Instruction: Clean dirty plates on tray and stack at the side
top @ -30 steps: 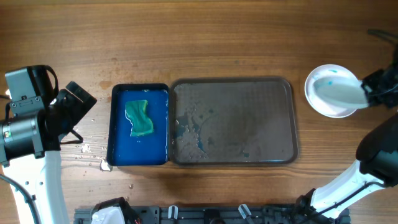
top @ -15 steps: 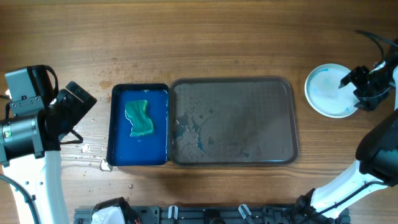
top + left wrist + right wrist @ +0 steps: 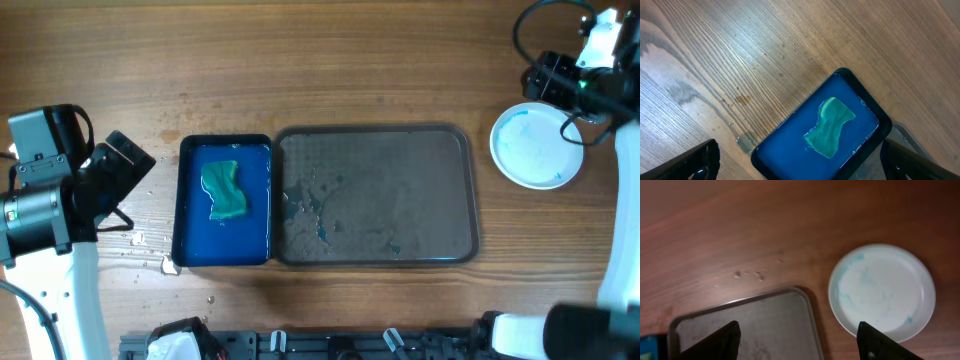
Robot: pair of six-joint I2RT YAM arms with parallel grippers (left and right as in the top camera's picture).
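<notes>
Right wrist view: right gripper (image 3: 800,342) spread wide, holding nothing — plate (image 3: 882,291) lies on the table (image 3: 740,240) ahead and to its right, faint blue smears showing; tray (image 3: 765,325) toward its left finger, bare of plates. Judged best: rise straight up — no sideways sweep near the rim.

The only furniture in view was a brown wooden table (image 3: 330,60) with long grain running left to right in the overhead view. Its top filled both wrist views to the edges. Small water droplets (image 3: 140,238) lay on the wood toward the left side, and a second cluster of droplets (image 3: 752,274) showed in the right wrist view. A black rail (image 3: 330,345) ran along the near edge of the table. Lighting was even and diffuse, with a pale sheen on the wood in the left wrist view and a dimmer, reddish cast in the right wrist view.
</notes>
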